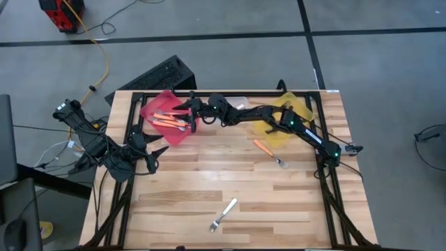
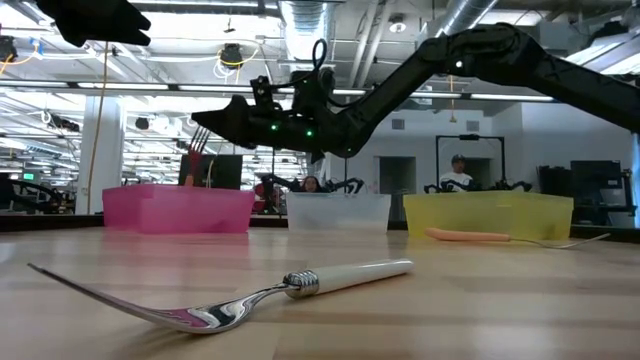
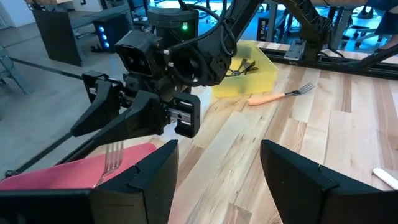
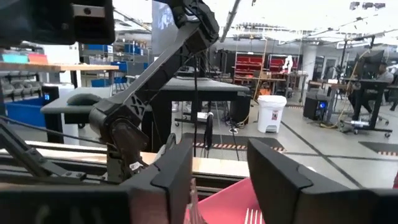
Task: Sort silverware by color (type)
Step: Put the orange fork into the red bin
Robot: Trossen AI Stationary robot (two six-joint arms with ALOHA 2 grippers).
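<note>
Nearest fork: a white-handled fork (image 2: 240,297) is lying alone near the table's (image 1: 181,202) front edge, tines toward the left side.
Orange-handled forks: one (image 1: 270,153) is lying just in front of the yellow bin (image 1: 304,108); about four are lying in the red bin (image 1: 157,106), overlapping and hard to count.
Bins: three are standing along the back edge, red, clear (image 2: 337,211) and yellow.
Yellow bin contents: dark forks, mostly hidden by the right arm.
Right gripper (image 3: 99,130): hanging over the red bin, fingers apart, a fork's tines (image 3: 113,157) showing just below.
Left gripper (image 1: 159,150): waiting at the left edge, fingers apart, gripping nothing.
</note>
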